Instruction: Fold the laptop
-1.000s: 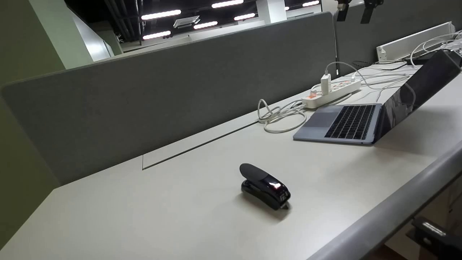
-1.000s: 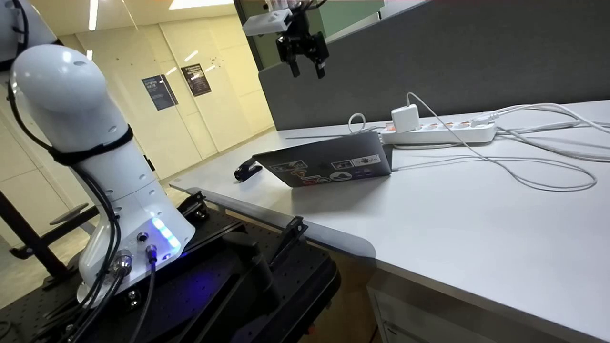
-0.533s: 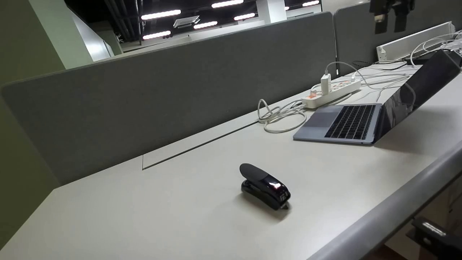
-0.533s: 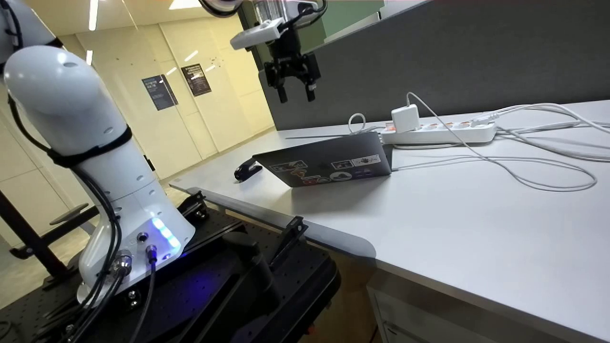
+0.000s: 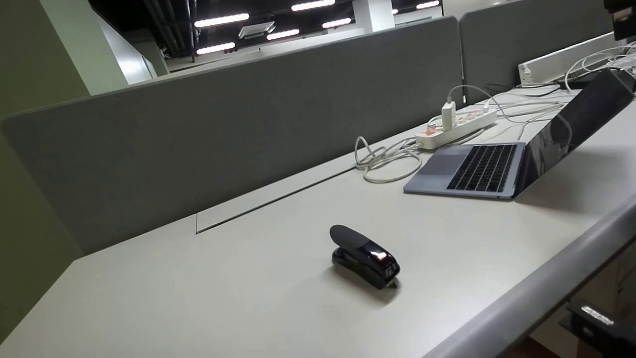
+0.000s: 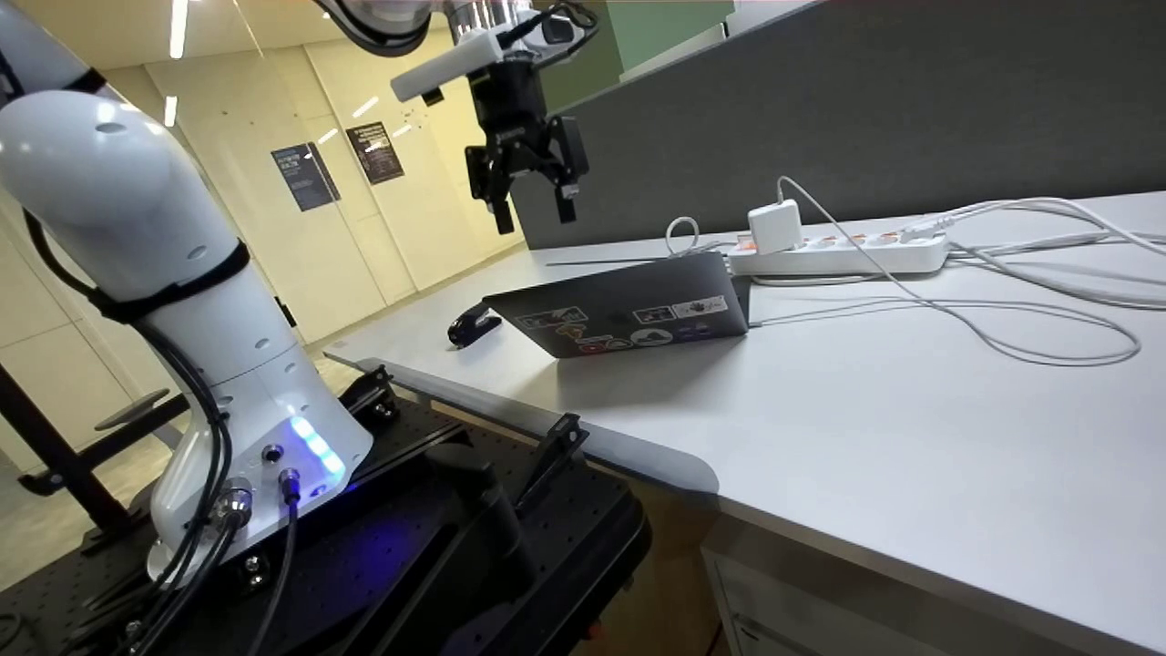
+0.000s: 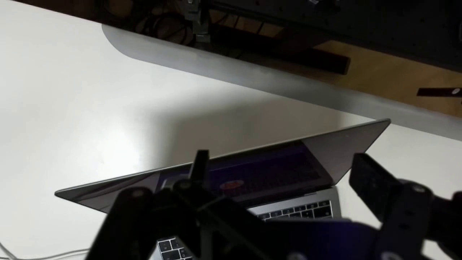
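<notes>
The laptop (image 5: 486,166) stands open on the desk, its silver-grey base flat and its dark screen leaning back. In an exterior view its stickered lid outside (image 6: 629,305) faces the camera. In the wrist view the top edge of the screen (image 7: 274,169) runs slanting across, with part of the keyboard below; the gripper hides much of the base. My gripper (image 6: 536,217) is open and empty, in the air above the laptop and apart from it. In the wrist view its fingers (image 7: 281,157) are wide apart over the screen. A small part of it (image 5: 622,22) shows at an exterior view's top right corner.
A black stapler-like object (image 5: 365,257) lies on the desk in front of the laptop. A white power strip (image 6: 856,255) with plug and loose cables is beside the laptop. A grey partition (image 5: 258,119) stands along the desk's back. The desk edge (image 7: 231,70) is near the lid.
My gripper has come down and across towards the laptop, staying open. It has moved nearly out of an exterior view at the right. The laptop and the other objects have not moved.
</notes>
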{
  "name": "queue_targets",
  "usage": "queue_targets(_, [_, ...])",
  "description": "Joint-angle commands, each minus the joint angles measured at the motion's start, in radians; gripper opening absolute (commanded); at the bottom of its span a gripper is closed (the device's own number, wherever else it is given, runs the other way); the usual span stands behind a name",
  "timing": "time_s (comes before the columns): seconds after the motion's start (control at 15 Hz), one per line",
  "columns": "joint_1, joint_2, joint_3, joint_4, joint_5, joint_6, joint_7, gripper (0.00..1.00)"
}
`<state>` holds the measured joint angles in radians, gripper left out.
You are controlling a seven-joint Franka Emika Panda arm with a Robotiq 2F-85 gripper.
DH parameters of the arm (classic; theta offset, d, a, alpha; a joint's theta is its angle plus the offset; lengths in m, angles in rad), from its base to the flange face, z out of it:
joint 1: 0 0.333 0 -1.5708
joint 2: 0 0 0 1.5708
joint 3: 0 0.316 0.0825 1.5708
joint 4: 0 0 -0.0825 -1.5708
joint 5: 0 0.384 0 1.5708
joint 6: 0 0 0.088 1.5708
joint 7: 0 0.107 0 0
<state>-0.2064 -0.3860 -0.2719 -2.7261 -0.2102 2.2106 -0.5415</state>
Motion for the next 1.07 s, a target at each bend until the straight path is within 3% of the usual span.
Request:
queue_targets(0.0, [0.006,-0.007,-0.006,-0.001,-0.006,-0.007,-0.001,1.00])
queue_targets(0.53, [-0.008,-0.023,-0.001,-0.078,-0.101,0.042,-0.060,1.00])
queue_targets(0.73, [-0.021,0.014,-0.011,-0.053,-0.142,0.046,-0.072,1.00])
queue_targets(1.0, [-0.050,0.069,-0.030,-0.053,-0.189,0.134,-0.069,1.00])
